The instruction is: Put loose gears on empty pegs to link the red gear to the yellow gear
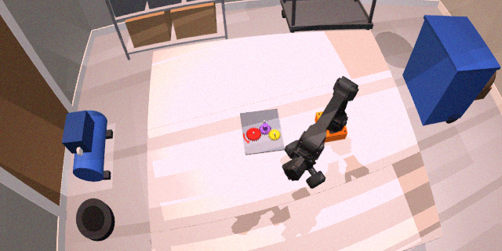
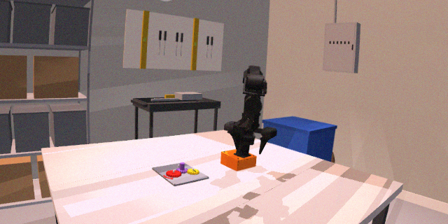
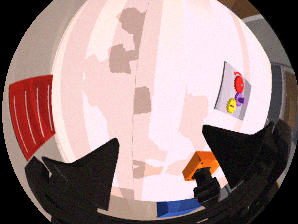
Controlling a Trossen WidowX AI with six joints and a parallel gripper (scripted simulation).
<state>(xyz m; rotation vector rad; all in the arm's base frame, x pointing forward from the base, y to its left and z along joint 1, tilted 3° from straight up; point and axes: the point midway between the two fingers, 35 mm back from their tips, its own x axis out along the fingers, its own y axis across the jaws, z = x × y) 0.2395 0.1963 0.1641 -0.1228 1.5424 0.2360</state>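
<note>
The grey board (image 1: pixel 256 118) (image 2: pixel 189 179) (image 3: pixel 225 82) lies on the table. On it are the red gear (image 1: pixel 253 134) (image 2: pixel 173 173) (image 3: pixel 239 85) and the yellow gear (image 1: pixel 274 135) (image 2: pixel 193 171) (image 3: pixel 231 106) with its black stripe. A purple gear (image 1: pixel 265 129) (image 2: pixel 182 169) (image 3: pixel 240 100) with a raised hub stands between them and looks low on the board, its edge at both; tooth contact is too small to confirm. No other gear shows. My gripper (image 1: pixel 303 165) (image 2: pixel 251 150) (image 3: pixel 161 136) is open and empty, raised off the board's right side.
The arm's orange base (image 1: pixel 336 135) (image 2: pixel 238 161) (image 3: pixel 197 167) stands right of the board. No bare peg shows behind the purple gear. Around the table are a blue cabinet (image 1: pixel 439 70), a black cart (image 1: pixel 329 13) and shelves with bins.
</note>
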